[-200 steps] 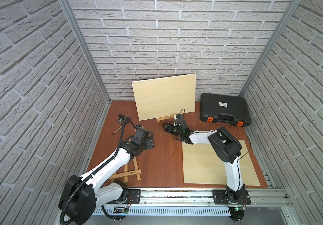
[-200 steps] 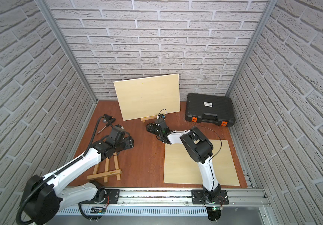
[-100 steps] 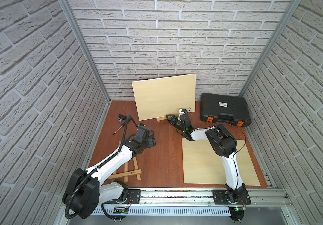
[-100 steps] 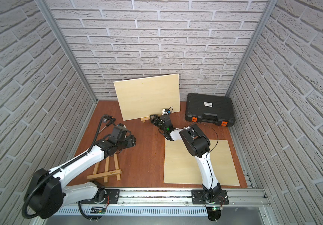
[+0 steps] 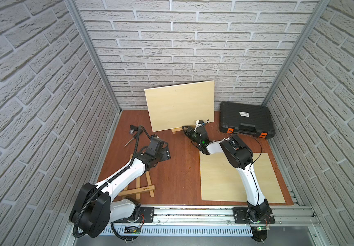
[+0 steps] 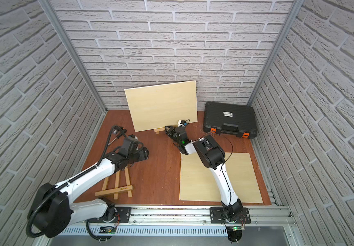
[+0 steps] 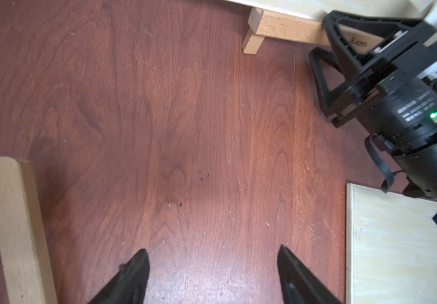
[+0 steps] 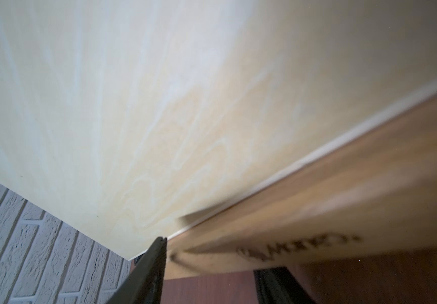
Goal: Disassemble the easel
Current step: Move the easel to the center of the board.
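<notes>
In both top views the easel (image 5: 175, 130) (image 6: 158, 130) stands beneath the board (image 5: 180, 106) (image 6: 161, 106) — in the left wrist view the left jaws gape wide over the surface (image 7: 185, 118) before the board — in the right wrist view the right jaws reach the ledge (image 8: 343, 210) beneath the board, clamped or not I cannot tell.

ngl the tabletop (image 7: 185, 131) was reddish wood grain, semi-glossy but pretty scuffed. The easel ledge (image 7: 285, 29) looked like bare pale wood, matt. The board (image 5: 180, 106) mid-frame was smooth light plywood, and the case (image 5: 246, 119) on the right was matt black ribbed plastic.
</notes>
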`<state>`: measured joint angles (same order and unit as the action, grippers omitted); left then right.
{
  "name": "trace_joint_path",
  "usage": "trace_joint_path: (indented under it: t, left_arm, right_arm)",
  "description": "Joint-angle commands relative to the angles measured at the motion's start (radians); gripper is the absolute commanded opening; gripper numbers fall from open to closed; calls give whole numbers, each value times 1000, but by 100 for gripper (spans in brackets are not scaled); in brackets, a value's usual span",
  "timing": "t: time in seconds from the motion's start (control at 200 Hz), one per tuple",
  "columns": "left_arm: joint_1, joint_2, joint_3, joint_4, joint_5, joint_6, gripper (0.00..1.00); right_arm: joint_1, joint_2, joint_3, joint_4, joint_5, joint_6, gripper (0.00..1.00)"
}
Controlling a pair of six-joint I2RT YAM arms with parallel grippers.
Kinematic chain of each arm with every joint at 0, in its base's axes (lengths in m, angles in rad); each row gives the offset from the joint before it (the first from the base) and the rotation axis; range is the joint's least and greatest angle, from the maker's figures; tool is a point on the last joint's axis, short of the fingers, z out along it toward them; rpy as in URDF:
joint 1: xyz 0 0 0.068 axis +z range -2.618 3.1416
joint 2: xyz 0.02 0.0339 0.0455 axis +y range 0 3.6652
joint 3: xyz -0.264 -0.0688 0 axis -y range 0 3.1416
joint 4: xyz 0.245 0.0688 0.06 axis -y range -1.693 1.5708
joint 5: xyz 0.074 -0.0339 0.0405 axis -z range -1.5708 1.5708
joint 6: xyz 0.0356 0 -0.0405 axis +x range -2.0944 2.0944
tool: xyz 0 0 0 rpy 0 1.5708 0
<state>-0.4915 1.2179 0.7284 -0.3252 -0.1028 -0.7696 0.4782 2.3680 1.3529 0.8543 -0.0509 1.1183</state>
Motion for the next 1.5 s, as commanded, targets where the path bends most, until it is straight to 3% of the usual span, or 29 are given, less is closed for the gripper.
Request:
trace_joint_path:
  t: [0.0, 0.32, 0.705, 1.14, 1.495]
  left_arm:
    - [7, -14, -20, 21, 6, 10, 77]
    - [10, -42, -37, 11, 6, -5, 77]
    - [10, -79, -37, -11, 0, -14, 77]
    - [13, -160, -50, -72, -34, -16, 77]
    - [28, -367, -79, -235, -90, -22, 77]
  right_arm:
    - [-15, 21, 18, 98, 19, 41, 49]
    - [-27, 64, 25, 153, 25, 99, 28]
    - [-27, 24, -83, 245, 41, 173, 16]
    - [17, -94, -273, 302, 54, 204, 13]
    - [121, -149, -429, 401, 124, 281, 12]
